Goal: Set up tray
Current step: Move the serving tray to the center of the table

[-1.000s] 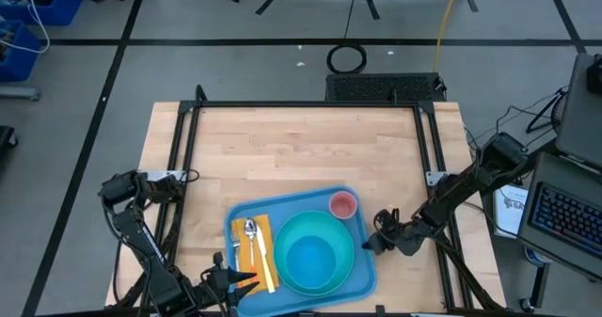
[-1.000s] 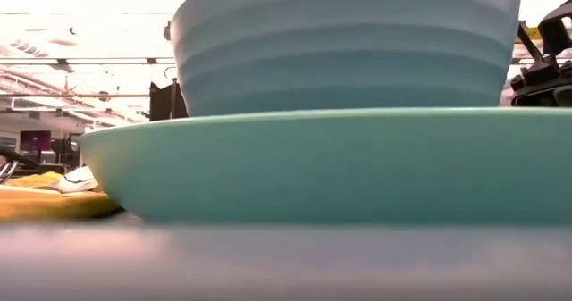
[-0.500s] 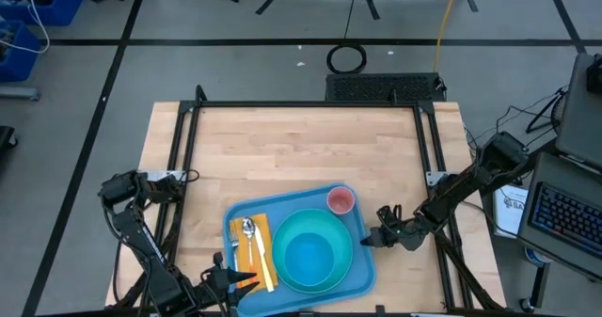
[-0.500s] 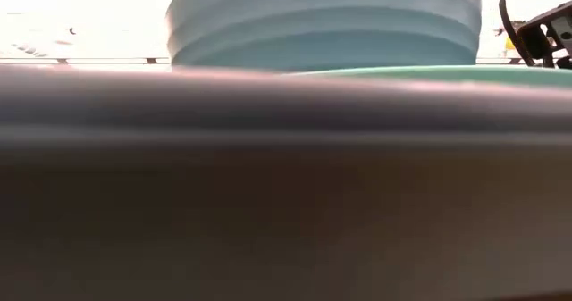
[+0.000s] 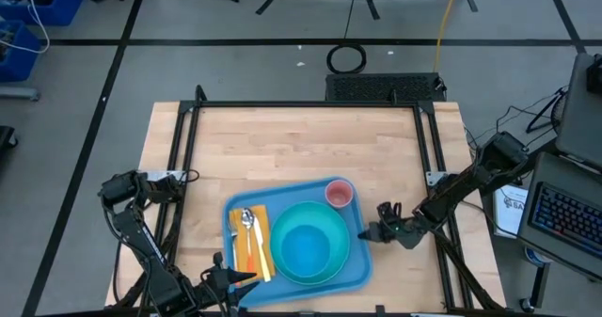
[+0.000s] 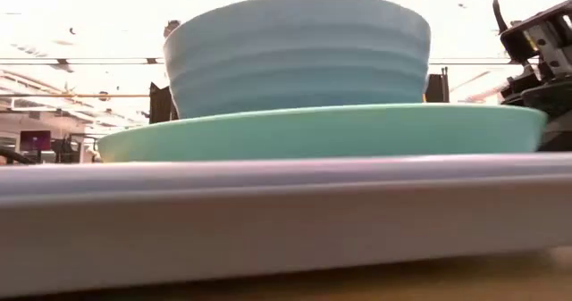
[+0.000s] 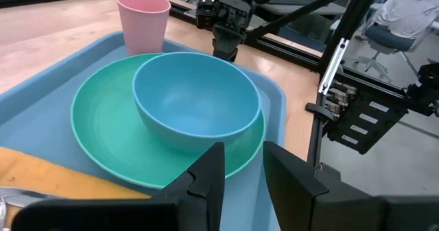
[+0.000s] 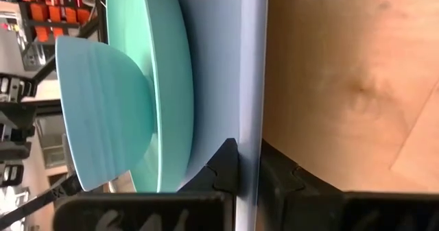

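On table, flat blue tray (image 5: 350,264)

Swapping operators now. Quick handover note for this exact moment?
Right gripper: shut on the tray rim, right edge.
Left gripper: part open above the tray's near-left corner; holding nothing.
On the tray: plate with bowl in it, pink cup at the far right corner, yellow napkin with cutlery on the left.
Done: tray looks fully loaded.
Left: probably final placement, then release.
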